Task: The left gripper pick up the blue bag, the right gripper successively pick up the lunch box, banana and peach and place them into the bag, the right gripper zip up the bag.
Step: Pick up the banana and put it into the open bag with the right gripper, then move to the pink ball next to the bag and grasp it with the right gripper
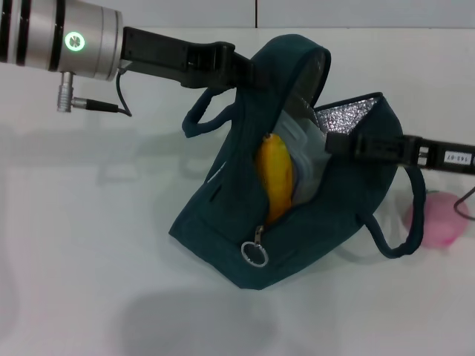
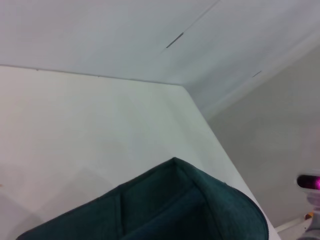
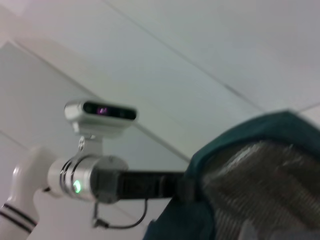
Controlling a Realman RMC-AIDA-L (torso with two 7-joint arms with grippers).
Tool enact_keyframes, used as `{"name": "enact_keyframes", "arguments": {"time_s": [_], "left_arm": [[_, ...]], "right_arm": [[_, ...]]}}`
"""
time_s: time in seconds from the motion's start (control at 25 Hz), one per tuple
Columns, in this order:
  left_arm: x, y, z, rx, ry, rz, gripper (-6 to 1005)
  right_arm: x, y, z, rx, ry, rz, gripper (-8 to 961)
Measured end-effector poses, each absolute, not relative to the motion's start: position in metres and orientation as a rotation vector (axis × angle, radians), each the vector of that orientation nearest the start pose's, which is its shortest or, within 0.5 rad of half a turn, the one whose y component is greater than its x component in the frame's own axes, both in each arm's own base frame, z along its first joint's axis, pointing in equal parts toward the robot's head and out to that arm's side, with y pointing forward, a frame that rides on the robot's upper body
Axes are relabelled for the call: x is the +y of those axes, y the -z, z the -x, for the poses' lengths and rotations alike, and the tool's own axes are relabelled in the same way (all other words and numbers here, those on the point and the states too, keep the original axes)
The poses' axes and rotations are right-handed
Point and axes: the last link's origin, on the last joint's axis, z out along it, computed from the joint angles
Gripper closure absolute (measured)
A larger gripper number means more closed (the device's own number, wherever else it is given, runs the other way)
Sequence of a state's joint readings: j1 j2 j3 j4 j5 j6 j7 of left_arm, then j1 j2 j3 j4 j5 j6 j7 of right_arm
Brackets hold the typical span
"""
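On the white tabletop sits the bag, the biggest thing here, tilted, w/ its mouth pulled wide so the silver lining shows. It stands open like this because the left gripper holds its top edge up from the far-left side; the fingers are buried in the fabric, so they look clamped on the bag, which is my reading from the lifted cloth. The left wrist view gives only the bag's teal edge against the tabletop, no fingers.

The right gripper reaches from the right into the mouth, approx. at the lining's edge. Its fingertips are hidden by the bag, so I cannot tell if they are spread or pressed together.

Inside, the banana lies upright along the zip opening, and the lunch box is behind it, partly covered. So 2 items are packed already.

The peach is on the tabletop, right of the bag, near one handle, not yet packed. Probably next.

The zip pull hangs at the low end; zip is undone.
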State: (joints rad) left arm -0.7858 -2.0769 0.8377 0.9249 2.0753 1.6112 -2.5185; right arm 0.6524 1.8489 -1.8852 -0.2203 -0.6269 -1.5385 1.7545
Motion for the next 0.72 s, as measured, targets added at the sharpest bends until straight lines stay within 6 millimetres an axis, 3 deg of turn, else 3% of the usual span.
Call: {"name": "enact_keyframes", "arguments": {"time_s": [0.2, 0.44, 0.56, 0.72], "left_arm": [[0.387, -0.028, 0.135, -1.555, 0.651, 2.704, 945], [0.388, -0.035, 0.134, -1.573, 0.686, 2.703, 945], [0.386, -0.034, 0.139, -1.592, 0.687, 2.690, 945], [0.384, -0.033, 0.151, -1.623, 0.676, 2.665, 945]], "right_arm": [[0.340, -0.019, -0.233, 1.359, -1.260, 2.633, 284], [0.325, -0.071, -0.230, 0.902, -1.529, 2.654, 271], [0.320, -0.095, -0.233, 0.714, -1.538, 2.668, 273], [0.319, -0.114, -0.234, 0.543, -1.393, 2.722, 275]]}}
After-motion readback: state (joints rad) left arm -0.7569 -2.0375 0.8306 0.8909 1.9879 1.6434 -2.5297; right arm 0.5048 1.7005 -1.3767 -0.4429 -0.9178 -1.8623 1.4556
